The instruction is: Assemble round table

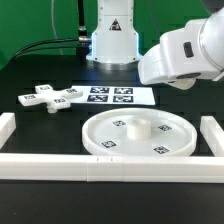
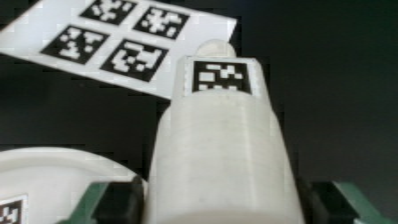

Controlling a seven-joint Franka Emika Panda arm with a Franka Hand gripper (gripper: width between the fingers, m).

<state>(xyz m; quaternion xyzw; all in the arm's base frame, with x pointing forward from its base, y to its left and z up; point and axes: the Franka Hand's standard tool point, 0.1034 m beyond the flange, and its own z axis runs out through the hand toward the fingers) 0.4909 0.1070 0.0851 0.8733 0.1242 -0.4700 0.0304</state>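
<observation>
In the wrist view the short cylindrical leg [image 2: 222,140] fills the middle, white with a square tag near its far end. My gripper [image 2: 228,206] is shut on it, one dark finger [image 2: 111,202] on each side. The leg hangs above the black table, its far end near the marker board [image 2: 107,40]. A part of the round disc's rim [image 2: 54,170] shows beside the leg. In the exterior view the large round rimmed disc [image 1: 138,135] lies flat near the front. The cross-shaped base [image 1: 50,98] lies at the exterior view's left. The arm's white wrist [image 1: 185,50] hides the fingers and leg there.
The marker board [image 1: 110,96] lies behind the disc. White border rails run along the front [image 1: 100,168], the exterior view's left [image 1: 8,128] and right [image 1: 212,135]. The robot's base [image 1: 112,35] stands at the back, with cables beside it.
</observation>
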